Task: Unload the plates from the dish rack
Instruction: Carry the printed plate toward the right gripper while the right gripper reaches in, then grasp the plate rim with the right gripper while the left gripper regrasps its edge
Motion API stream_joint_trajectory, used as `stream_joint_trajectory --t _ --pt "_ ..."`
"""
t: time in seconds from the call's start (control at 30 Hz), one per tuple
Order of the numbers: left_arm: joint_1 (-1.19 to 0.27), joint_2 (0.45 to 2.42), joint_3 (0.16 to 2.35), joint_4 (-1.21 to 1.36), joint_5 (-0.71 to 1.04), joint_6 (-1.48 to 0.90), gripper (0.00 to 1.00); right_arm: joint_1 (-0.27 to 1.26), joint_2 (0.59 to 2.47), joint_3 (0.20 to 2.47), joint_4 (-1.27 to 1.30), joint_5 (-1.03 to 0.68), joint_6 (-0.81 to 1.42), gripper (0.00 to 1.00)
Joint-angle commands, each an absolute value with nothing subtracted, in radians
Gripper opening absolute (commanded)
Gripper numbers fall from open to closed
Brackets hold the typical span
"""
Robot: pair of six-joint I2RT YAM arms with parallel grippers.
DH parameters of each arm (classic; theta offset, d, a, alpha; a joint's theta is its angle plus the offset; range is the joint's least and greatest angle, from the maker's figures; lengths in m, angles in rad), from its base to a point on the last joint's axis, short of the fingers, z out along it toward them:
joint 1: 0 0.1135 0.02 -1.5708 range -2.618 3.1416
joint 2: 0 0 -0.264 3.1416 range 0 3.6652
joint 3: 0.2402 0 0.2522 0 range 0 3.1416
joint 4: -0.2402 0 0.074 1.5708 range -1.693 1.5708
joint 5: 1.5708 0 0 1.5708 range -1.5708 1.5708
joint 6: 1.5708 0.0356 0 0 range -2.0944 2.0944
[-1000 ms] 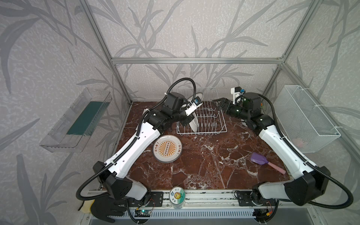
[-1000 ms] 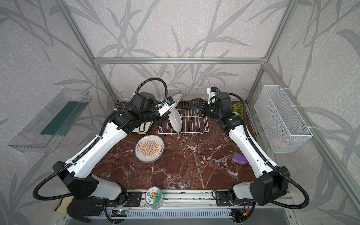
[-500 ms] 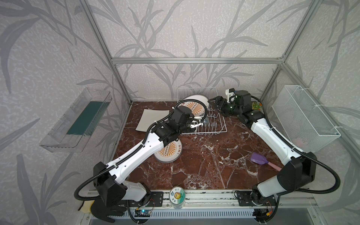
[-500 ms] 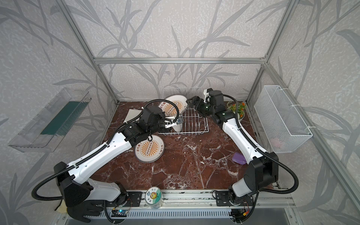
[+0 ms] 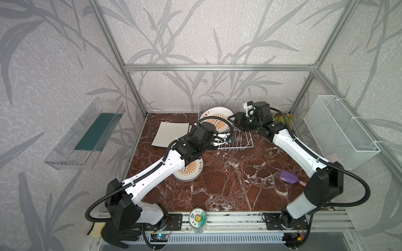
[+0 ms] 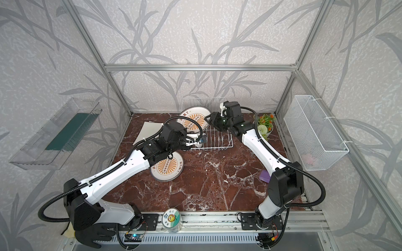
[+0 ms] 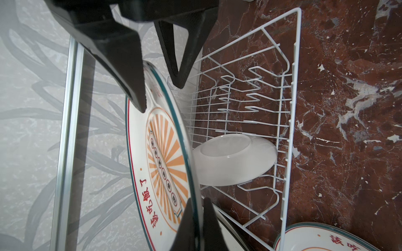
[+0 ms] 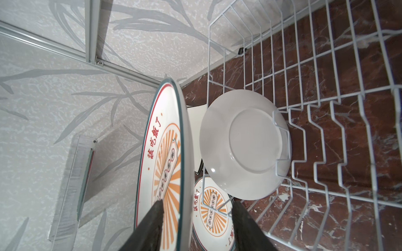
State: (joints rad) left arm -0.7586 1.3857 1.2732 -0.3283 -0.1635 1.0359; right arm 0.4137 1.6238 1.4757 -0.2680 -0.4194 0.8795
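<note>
Wire dish rack [image 5: 239,142] — glossy plates [image 7: 165,156]

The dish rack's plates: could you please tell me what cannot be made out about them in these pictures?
Held orange plate: in both top views the left arm's wrist hides where the left gripper grips its rim.
Small white plate in the dish rack: in both top views largely hidden behind that wrist.
Unloaded orange plate: in both top views partly under the left arm; in the left wrist view cut off by the edge.
</note>
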Motion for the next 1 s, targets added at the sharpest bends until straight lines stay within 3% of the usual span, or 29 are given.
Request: stream_joint_trajectory --t 0.0,0.17,0.37,0.43,0.47,0.53,0.63,0.73,0.97 --pt "-0.763 1.375 1.286 -0.252 -0.167 1.057 0.00 0.421 1.636 1.508 -0.280 -0.420 0.864 0.42" --pt "-0.763 1.386 1.284 -0.261 -0.165 1.039 0.00 0.423 1.652 1.507 -0.256 -0.435 0.878 0.28" --pt "-0.761 1.394 1.276 -0.255 -0.169 1.008 0.00 0.422 1.650 1.494 -0.208 -0.441 0.898 0.02" --pt "-0.759 1.399 1.269 -0.233 -0.184 0.991 0.00 0.420 1.649 1.487 -0.189 -0.442 0.910 0.00" --pt "-0.760 1.403 1.267 -0.223 -0.193 0.981 0.09 0.419 1.648 1.479 -0.176 -0.442 0.918 0.00" --pt "-0.760 1.412 1.277 -0.224 -0.210 0.943 0.40 0.412 1.639 1.459 -0.141 -0.437 0.937 0.00" --pt "-0.755 1.414 1.301 -0.261 -0.207 0.872 0.74 0.395 1.619 1.430 -0.097 -0.425 0.945 0.00" --pt "-0.733 1.394 1.313 -0.312 -0.144 0.773 0.89 0.364 1.591 1.410 -0.071 -0.422 0.940 0.00" --pt "-0.510 1.296 1.315 -0.358 0.228 0.325 0.99 0.270 1.514 1.336 -0.024 -0.444 0.876 0.00"
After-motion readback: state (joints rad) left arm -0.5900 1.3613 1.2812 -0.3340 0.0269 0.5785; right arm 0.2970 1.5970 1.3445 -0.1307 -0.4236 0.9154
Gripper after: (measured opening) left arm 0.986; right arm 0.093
